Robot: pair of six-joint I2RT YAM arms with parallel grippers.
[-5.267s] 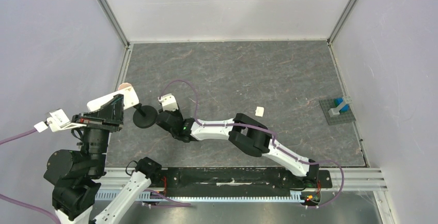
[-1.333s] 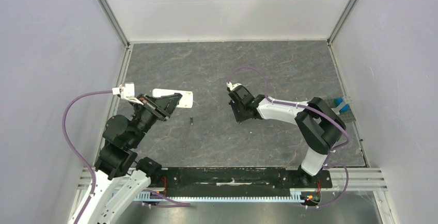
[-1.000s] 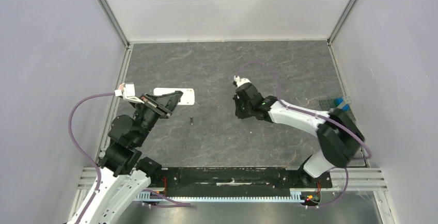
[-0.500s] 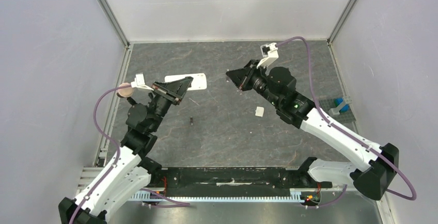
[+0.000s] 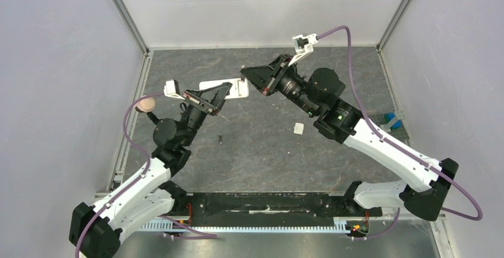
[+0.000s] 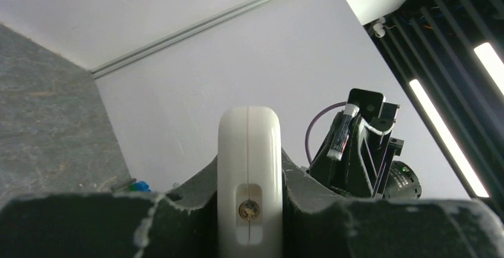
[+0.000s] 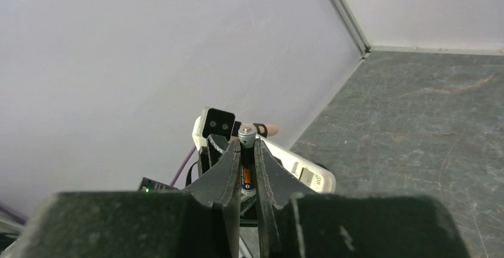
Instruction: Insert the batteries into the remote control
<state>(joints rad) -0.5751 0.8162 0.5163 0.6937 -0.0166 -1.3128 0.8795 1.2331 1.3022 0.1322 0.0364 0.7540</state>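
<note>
White plastic first, from the top camera: the remote control (image 5: 224,88) is up in the air over the far left part of the table (image 5: 190,62); the left gripper (image 5: 217,94) is closed tight on it and holds it flat; the right gripper (image 5: 251,78) is just beside the remote's right end; a second battery (image 5: 220,139) lies alone on the table, closer to the near edge and well apart from both grippers; a small white cover piece (image 5: 298,128) lies near the middle.

From the left wrist, the remote is seen end-on, pinched between the two fingers; the right gripper faces it from behind.

From the right wrist, the right gripper is squeezed shut on one battery (image 7: 247,158), with the plus end poking out past the tips; the remote sits just behind it.

I cannot tell if the open battery slot faces the battery.

Things could go wrong here; the battery is thin and smooth, so it may slip out or tip when pushed; if it hits the slot's rim, the push may twist the remote in the left gripper's hold; it could go in the wrong way round; a dropped battery could roll off.
</note>
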